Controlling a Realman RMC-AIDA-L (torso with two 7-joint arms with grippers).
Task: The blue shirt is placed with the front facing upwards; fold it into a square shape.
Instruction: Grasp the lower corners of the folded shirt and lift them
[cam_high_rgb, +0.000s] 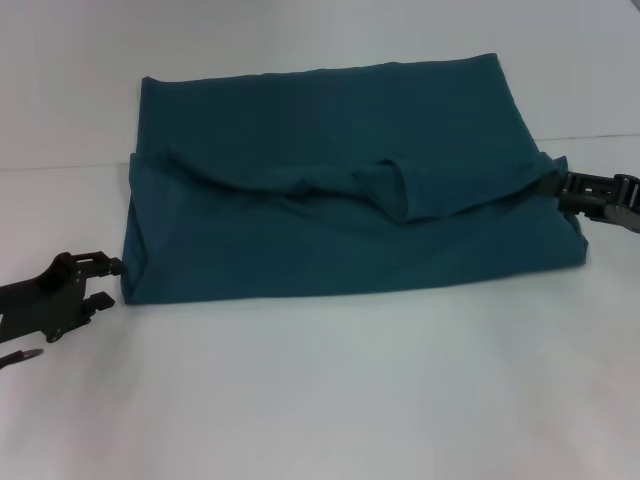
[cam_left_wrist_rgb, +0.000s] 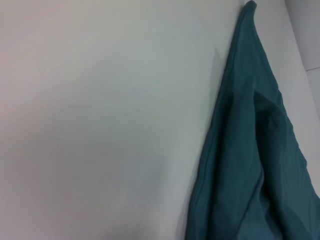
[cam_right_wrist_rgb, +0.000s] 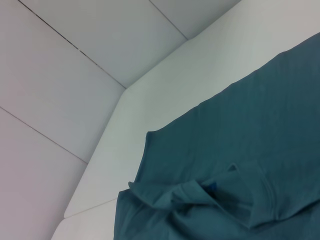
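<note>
The blue shirt (cam_high_rgb: 330, 190) lies on the white table (cam_high_rgb: 330, 400), its near part doubled over so a rumpled fold ridge runs across its middle. No lettering shows. My left gripper (cam_high_rgb: 108, 282) sits low just off the shirt's left edge, open and holding nothing. My right gripper (cam_high_rgb: 566, 187) is at the shirt's right edge, at the end of the fold ridge, shut on a pinch of the cloth. The left wrist view shows the blue shirt (cam_left_wrist_rgb: 250, 165) edge beside bare table. The right wrist view shows the blue shirt (cam_right_wrist_rgb: 235, 165) with a bunched sleeve.
The white table (cam_left_wrist_rgb: 100, 125) spreads around the shirt on all sides, with a broad strip in front of it. A pale panelled wall (cam_right_wrist_rgb: 65, 65) rises behind the table's far edge.
</note>
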